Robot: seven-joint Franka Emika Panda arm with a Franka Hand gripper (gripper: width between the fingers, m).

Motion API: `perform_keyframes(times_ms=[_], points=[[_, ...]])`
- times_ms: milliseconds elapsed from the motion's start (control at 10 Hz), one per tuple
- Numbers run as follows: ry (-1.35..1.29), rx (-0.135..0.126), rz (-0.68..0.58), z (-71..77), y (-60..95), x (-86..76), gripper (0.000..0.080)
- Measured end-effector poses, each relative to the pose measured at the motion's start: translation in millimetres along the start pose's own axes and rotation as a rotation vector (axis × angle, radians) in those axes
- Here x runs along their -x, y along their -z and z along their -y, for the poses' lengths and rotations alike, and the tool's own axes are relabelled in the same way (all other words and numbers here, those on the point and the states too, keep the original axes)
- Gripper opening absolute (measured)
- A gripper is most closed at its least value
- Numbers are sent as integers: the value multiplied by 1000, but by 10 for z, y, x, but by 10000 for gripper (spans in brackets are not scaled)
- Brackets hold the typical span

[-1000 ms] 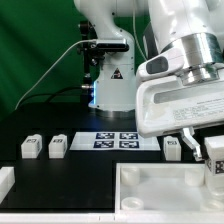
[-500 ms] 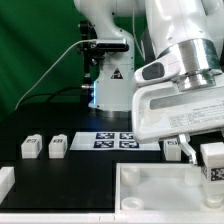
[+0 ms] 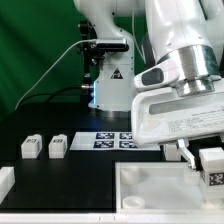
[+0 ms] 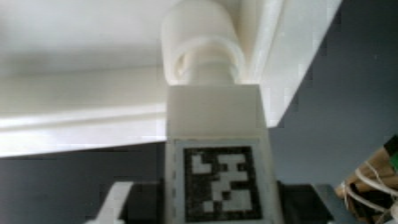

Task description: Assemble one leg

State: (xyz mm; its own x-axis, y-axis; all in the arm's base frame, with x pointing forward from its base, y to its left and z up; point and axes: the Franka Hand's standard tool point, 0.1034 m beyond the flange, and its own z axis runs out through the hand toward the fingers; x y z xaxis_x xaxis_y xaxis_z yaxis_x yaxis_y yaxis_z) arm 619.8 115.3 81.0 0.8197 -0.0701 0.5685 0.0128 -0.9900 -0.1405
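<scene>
Vs 1 s ago our gripper [image 3: 205,158] has sunk slightly, clenched on the leg [image 3: 213,166] over the tray [image 3: 150,190] at the exterior view's right; we judge it's the carry-to-mount step, next prob. needs aligning w/ a corner & lowering.

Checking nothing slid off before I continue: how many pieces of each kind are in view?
Legs: 4, two free, one half hidden, one held by the gripper
Tray-like piece: 1
Marker board: 1
Cropped white part at the edge: 1
Total: 7
</scene>
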Motion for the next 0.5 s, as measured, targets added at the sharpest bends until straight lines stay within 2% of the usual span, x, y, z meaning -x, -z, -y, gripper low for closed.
perform_keyframes(times_ms=[400,500], points=[[9,84,-25,48,18,26,292],[16,92,6,-2,-23,97,292]])
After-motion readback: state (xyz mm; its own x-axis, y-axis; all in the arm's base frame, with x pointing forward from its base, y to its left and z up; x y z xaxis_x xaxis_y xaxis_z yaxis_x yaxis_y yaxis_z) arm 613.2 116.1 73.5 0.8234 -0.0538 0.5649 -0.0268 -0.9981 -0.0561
